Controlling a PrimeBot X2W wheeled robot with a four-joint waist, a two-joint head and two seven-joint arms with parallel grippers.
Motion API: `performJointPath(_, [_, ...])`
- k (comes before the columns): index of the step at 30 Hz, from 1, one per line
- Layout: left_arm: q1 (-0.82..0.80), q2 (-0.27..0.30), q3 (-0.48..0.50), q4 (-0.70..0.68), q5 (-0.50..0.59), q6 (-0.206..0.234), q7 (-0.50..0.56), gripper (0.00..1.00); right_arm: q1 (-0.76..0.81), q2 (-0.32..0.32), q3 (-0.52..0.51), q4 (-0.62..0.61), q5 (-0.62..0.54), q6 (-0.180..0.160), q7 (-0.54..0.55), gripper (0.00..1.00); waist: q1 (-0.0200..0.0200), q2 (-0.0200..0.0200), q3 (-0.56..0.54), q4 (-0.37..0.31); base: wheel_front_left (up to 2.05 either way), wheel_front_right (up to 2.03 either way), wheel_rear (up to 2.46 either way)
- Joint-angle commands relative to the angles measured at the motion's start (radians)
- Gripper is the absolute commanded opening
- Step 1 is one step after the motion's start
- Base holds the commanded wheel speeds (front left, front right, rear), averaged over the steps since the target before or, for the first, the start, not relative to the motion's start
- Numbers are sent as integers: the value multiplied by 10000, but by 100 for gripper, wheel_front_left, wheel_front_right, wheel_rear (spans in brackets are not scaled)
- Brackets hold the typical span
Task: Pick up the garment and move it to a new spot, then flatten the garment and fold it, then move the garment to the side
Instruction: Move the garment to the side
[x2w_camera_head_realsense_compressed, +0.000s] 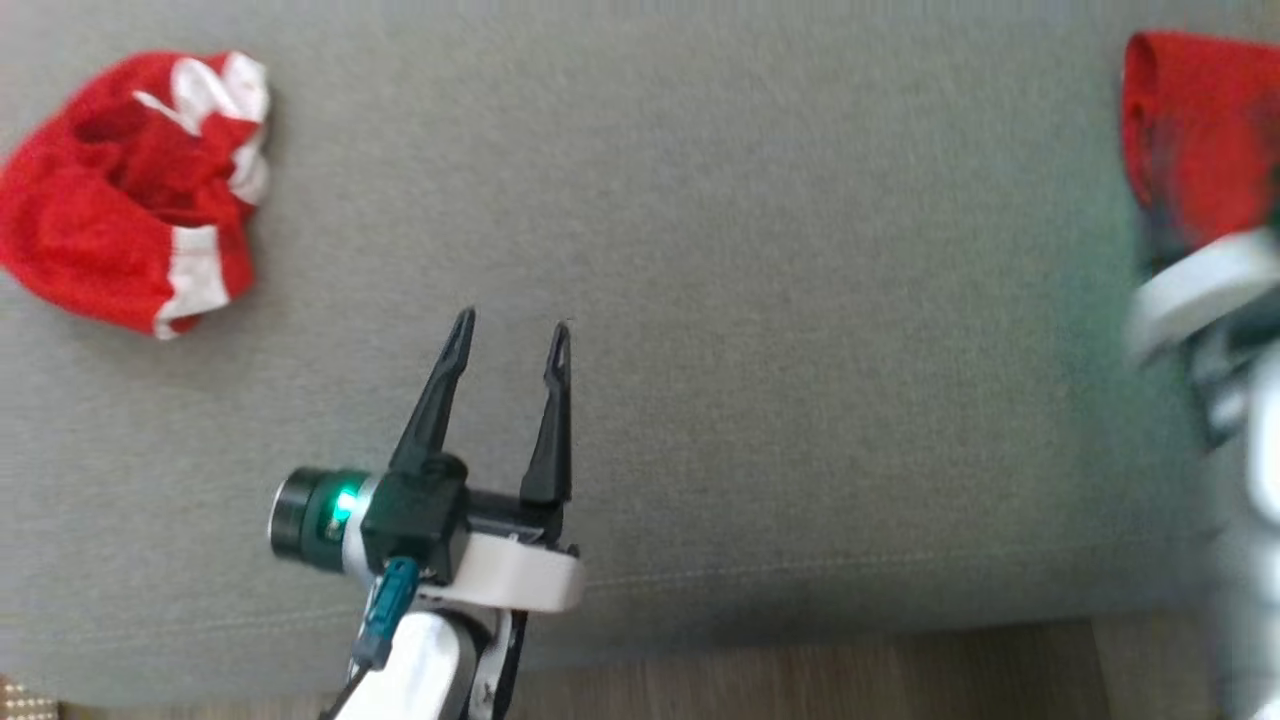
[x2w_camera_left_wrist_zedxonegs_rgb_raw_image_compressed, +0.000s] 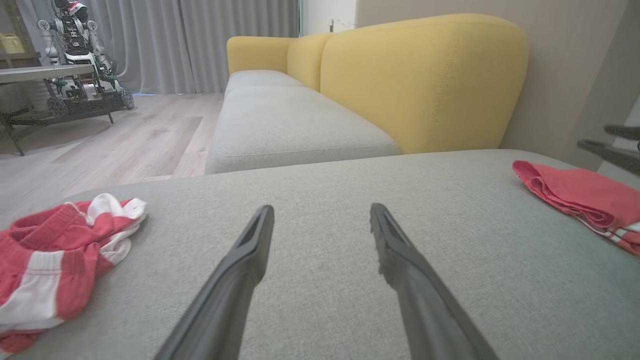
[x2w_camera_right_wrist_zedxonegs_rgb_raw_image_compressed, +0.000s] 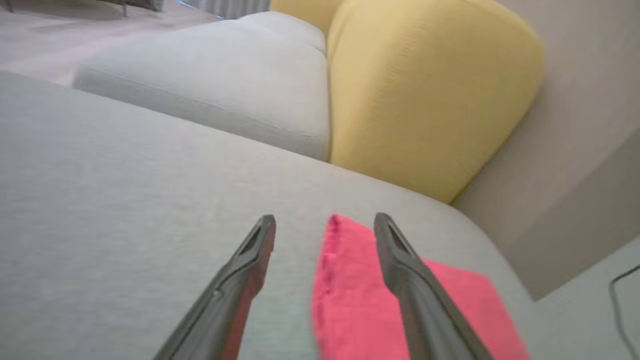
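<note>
A crumpled red-and-white garment (x2w_camera_head_realsense_compressed: 130, 190) sits far left on the sofa seat (x2w_camera_head_realsense_compressed: 800, 300), well apart from everything else. The left pincer (x2w_camera_head_realsense_compressed: 512, 325) hovers mid-seat, fingers spread and empty. The folded red garment (x2w_camera_right_wrist_zedxonegs_rgb_raw_image_compressed: 350, 300) lies at the seat's right end, near its edge. The right pincer (x2w_camera_right_wrist_zedxonegs_rgb_raw_image_compressed: 325, 219) is above it, fingers apart, seemingly gripping nothing, though blur hides any contact. The risk is that a fingertip snags the cloth on lifting away, opening the fold or dragging the garment over the edge.
</note>
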Motion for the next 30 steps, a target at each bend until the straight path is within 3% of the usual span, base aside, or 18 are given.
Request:
performJointPath(1, [-20, 13, 427, -258, -90, 27, -49, 100, 259, 213, 376, -343, 211, -75, -213, 100, 0, 0, -549, 317, 0, 0, 0])
performJointPath(6, [479, -15, 763, 29, -468, -62, -49, 100, 1433, 1184, 1378, -529, 1641, -75, -651, 100, 0, 0, -1314, 626, 0, 0, 0])
performJointPath(9, [805, -32, 979, 108, -685, -129, -49, 100, 2302, 1430, 1756, -1495, 2275, -75, -676, 100, 0, 0, -1752, 831, 0, 0, 0])
performJointPath(17, [1689, -30, 1521, -98, -591, -560, -49, 100, 4965, 1575, 1874, -4039, 2987, -75, -682, 100, 0, 0, -2595, 1211, 0, 0, 0])
performJointPath(30, [2614, -70, 2354, -403, -293, -828, -49, 100, 6396, 1596, 1764, -4777, 3841, -75, -683, 100, 0, 0, -3362, 1121, 0, 0, 0])
